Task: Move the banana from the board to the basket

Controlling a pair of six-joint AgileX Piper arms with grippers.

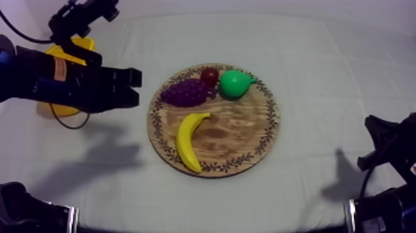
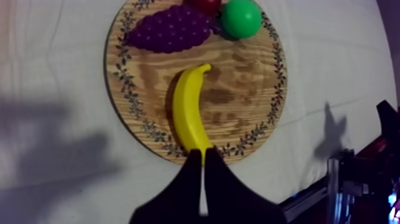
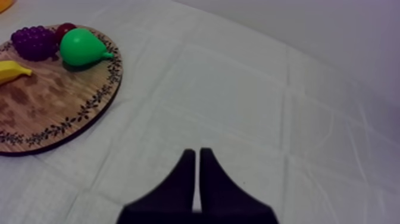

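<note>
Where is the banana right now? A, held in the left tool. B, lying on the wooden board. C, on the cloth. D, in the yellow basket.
B: the banana lies on the wooden board, and the left tool is shut on nothing.

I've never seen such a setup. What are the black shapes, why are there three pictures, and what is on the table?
This is a robot with two arms at a table under a grey-white cloth. One picture looks down from above; the other two are taken from each arm's wrist. The black wedge in those is that arm's grasping tool: the left tool and the right tool are both shut, holding nothing. On a round wooden board with a patterned rim lie a yellow toy banana, a purple bunch of grapes, a green pear and a small red fruit. A yellow basket sits partly hidden under the left arm.
</note>
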